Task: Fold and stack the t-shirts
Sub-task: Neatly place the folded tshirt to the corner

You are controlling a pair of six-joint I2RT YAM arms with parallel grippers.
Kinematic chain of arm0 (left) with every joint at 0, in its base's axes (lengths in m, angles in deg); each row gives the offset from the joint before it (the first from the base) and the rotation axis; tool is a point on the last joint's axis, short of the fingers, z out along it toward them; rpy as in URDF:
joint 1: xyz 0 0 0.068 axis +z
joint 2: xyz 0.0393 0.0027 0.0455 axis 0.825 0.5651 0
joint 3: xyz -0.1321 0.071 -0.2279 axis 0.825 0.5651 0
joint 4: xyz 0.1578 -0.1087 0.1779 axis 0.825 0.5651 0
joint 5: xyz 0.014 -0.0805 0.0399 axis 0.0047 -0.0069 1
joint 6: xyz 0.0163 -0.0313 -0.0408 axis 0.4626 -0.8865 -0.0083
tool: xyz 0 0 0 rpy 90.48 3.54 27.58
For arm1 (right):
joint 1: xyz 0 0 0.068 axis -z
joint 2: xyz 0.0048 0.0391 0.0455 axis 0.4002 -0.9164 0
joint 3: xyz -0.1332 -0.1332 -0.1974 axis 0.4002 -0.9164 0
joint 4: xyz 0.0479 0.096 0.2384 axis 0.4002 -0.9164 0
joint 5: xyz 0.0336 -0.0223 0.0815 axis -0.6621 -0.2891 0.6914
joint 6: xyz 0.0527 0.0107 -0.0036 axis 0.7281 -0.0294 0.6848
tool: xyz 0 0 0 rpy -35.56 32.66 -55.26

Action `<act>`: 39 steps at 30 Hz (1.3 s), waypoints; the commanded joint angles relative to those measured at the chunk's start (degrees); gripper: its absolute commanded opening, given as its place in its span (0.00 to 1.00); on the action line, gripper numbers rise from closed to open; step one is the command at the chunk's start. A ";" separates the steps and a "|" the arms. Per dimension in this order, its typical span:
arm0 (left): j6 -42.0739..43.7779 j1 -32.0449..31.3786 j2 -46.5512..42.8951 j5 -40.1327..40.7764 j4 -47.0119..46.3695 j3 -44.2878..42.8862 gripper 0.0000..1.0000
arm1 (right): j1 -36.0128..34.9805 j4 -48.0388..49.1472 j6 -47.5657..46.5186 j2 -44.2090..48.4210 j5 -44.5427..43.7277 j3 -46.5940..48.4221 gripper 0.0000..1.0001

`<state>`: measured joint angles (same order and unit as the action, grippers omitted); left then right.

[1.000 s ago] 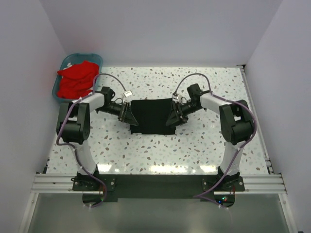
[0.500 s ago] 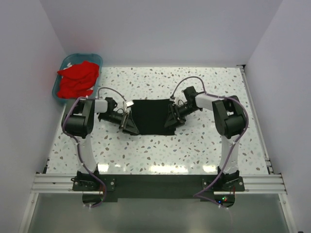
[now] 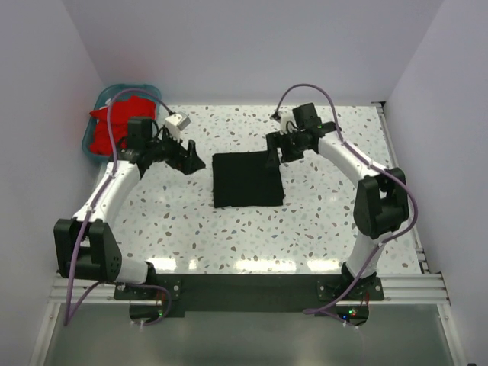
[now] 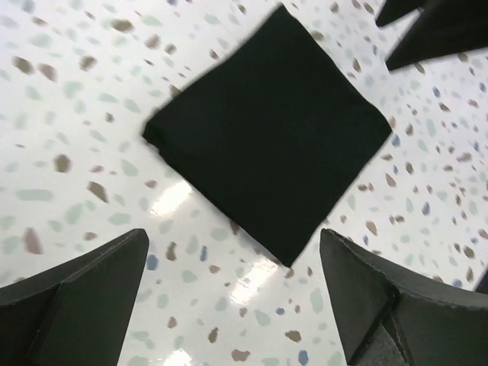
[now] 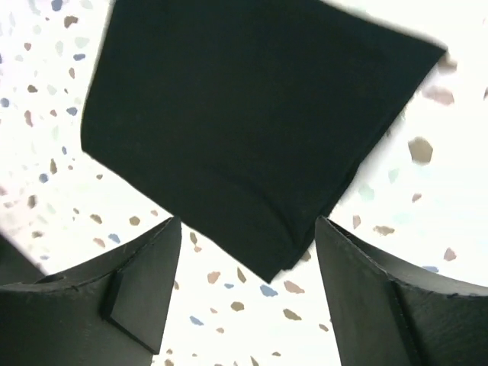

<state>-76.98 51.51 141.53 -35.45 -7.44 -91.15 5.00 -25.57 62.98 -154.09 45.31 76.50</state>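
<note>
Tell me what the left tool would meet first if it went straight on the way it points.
Probably the folded black t-shirt, dead ahead of the left tool in its wrist view; depth is unclear.

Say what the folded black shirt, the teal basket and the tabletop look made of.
Black shirt: soft matte cloth, likely knit cotton; layered folded edges show in the right wrist view. Teal basket: probably plastic, with a thin smooth rim. Tabletop: hard, glossy, speckled terrazzo-look surface; lamp glare reflects off it.
</note>
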 commanded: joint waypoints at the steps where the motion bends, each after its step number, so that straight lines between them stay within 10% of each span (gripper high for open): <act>1: -5.13 0.56 -2.39 12.14 -4.18 -3.72 1.00 | -9.34 0.39 -2.02 2.80 -18.45 2.57 0.75; 18: -8.31 0.65 -3.45 22.79 4.53 -4.34 1.00 | -20.96 -1.01 -0.43 -18.73 -33.51 12.25 0.87; 39: 0.03 0.65 5.87 20.25 5.76 -11.81 1.00 | 28.59 -19.73 -46.38 -28.22 -22.00 24.70 0.84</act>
<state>-79.97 51.84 147.19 -13.94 -1.95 -99.77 32.04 -39.49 28.32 -177.87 24.83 98.12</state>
